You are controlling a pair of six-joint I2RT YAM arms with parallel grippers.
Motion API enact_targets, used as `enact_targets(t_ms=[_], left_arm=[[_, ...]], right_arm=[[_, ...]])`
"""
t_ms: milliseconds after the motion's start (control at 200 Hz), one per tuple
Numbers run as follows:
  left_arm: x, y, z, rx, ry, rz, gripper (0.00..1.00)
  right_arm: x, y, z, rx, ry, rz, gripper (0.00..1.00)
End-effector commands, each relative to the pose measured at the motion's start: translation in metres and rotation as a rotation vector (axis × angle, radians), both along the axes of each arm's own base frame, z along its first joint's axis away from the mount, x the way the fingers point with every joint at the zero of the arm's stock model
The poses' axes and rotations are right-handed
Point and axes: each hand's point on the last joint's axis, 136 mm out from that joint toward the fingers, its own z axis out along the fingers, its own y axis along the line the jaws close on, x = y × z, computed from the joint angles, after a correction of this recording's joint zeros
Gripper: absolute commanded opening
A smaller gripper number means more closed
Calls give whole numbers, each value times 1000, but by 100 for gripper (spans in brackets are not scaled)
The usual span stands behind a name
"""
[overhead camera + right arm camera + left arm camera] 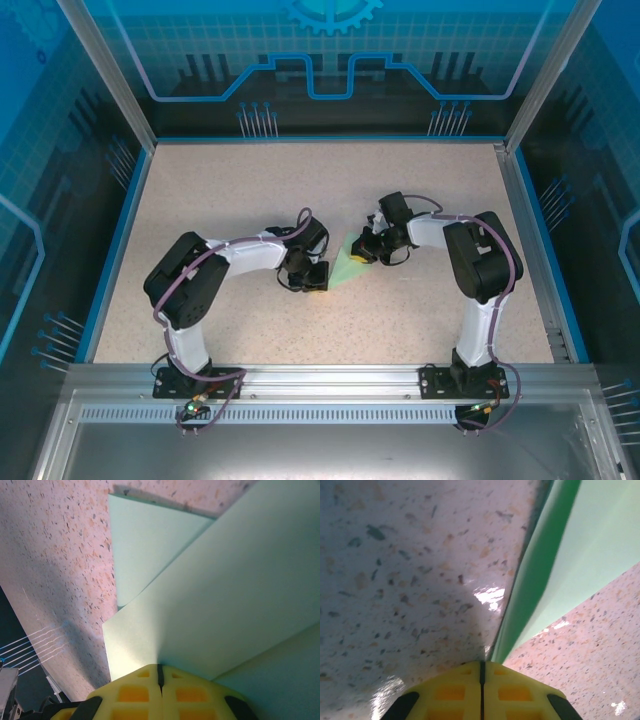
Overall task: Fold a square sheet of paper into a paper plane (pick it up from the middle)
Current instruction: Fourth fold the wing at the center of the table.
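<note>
We see the left claw point(481, 666) and right claw point(160, 670) each pinching one end of the folded green paper point(348, 268).

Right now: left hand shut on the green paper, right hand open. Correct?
No. The right hand is shut too, pinching the green paper, as the right wrist view shows. The left hand is shut on it, as you said.

Nothing readable here.
You'll find no legible words or numbers: the back wall point(420, 50) carries just a blue gear emblem point(332, 12) and circuit-style lines point(190, 100), without lettering.
</note>
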Motion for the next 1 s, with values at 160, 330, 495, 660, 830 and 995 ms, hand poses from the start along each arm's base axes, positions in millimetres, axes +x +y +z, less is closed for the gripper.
enact_targets(t_ms=[160,330,495,660,830,995], left_arm=[[24,-28,57,-185,-159,16,7],[43,-41,51,-207,-173,56,6],[36,-39,26,-174,-102,52,3],[22,-31,11,-144,-51,47,0],[12,-21,-3,-103,-18,47,0],[5,-10,-13,-66,-2,57,0]], right_arm=[[-49,-51,-79,-288,214,-39,0],[-49,-50,-78,-285,214,-42,0],[-47,-49,-76,-279,212,-43,0],[-47,-49,-75,-280,212,-42,0],[-45,-47,-72,-275,208,-40,1],[-38,-45,-65,-269,188,-40,0]])
